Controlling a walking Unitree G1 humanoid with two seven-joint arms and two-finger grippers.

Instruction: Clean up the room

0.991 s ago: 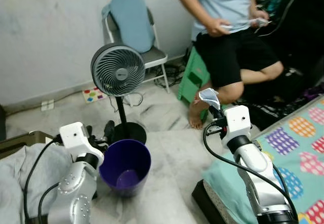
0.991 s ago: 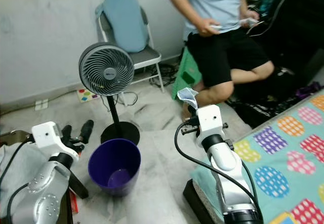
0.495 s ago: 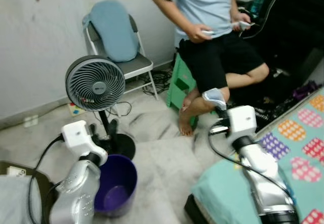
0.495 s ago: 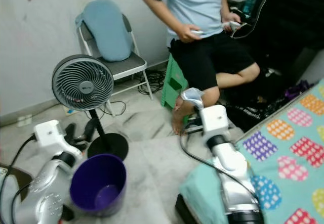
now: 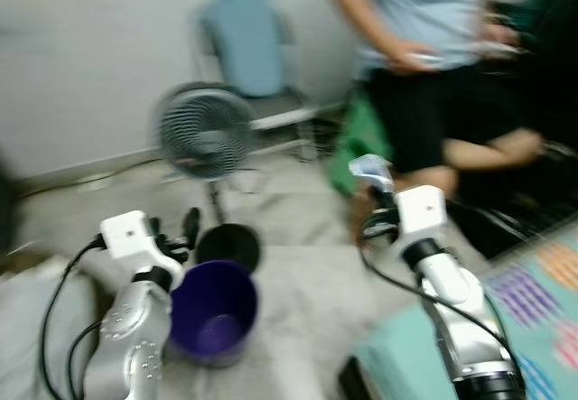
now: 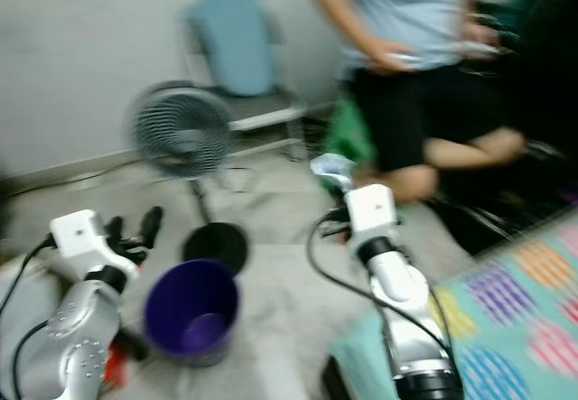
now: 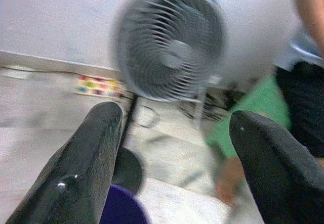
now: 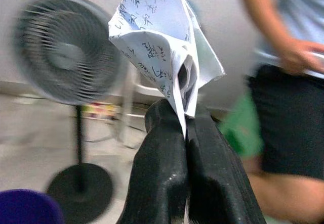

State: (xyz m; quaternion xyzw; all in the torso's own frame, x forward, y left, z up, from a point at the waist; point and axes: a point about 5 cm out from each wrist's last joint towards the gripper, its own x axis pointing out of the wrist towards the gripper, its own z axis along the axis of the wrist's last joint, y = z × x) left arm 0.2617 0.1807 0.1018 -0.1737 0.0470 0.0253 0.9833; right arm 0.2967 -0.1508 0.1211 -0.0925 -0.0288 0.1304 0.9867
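A crumpled white paper with blue writing [image 8: 162, 42] is pinched in my right gripper [image 8: 183, 125], which is shut on it and held up in front of me; in the left eye view the paper [image 5: 370, 167] sits above the wrist. My left gripper [image 7: 172, 133] is open with nothing between its fingers, held just left of and above a purple bin [image 5: 214, 311] on the floor. The bin stands upright and looks hollow inside. Both eye views are blurred.
A grey standing fan [image 5: 203, 134] with a round black base [image 5: 228, 245] stands behind the bin. A folding chair with a blue cushion [image 5: 253, 43] is by the wall. A person in a blue shirt [image 5: 433, 21] sits at right. A patterned bedspread [image 5: 542, 301] is at lower right.
The camera has swung, shifting the whole scene rightward in the picture and blurring it. Both arms have moved sideways; the paper stays in the right gripper.
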